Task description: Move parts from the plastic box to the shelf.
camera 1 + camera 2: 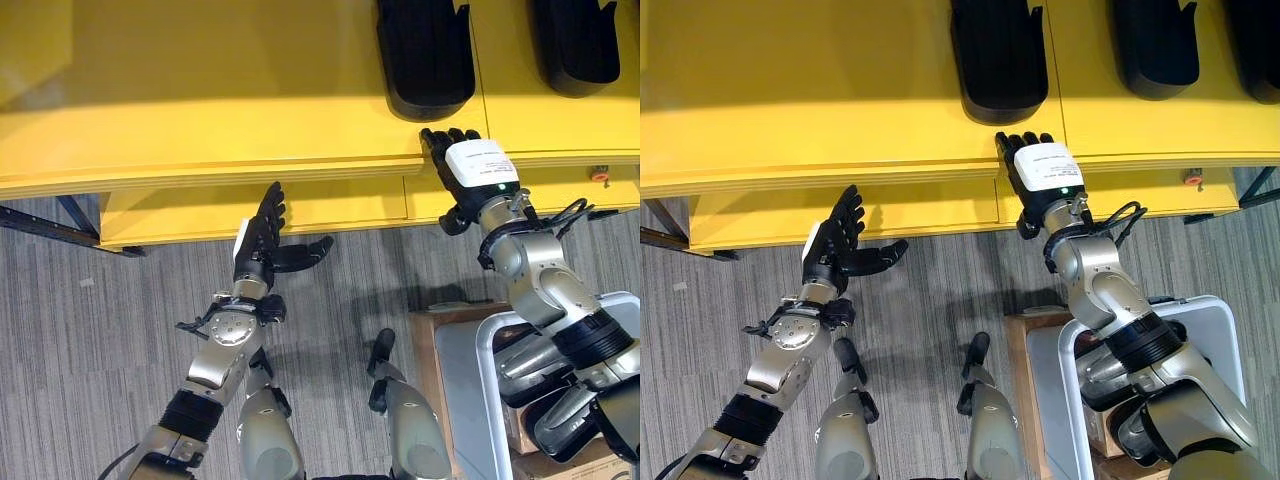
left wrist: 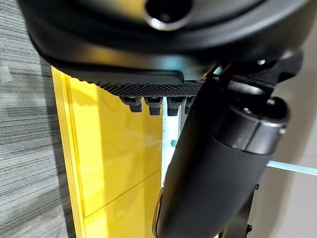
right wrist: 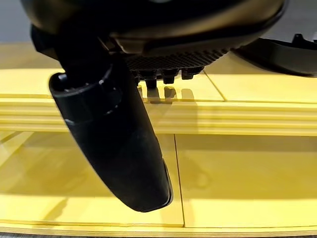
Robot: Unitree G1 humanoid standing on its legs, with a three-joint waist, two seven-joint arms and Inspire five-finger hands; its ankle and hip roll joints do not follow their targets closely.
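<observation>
While the plastic box [image 1: 480,370] sits lower right, left hand [image 1: 262,240] hovers mid-frame over floor, fingers apart, empty. Right hand [image 1: 470,165] hovers just above the yellow shelf [image 1: 200,110] edge, fingers straight. Black parts [image 1: 425,55] rest upper right.

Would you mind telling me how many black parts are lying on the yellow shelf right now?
3 in the right eye view: one just beyond the right hand, a second further right, and a third cut off at the shelf's right edge. More may lie outside the view.
</observation>
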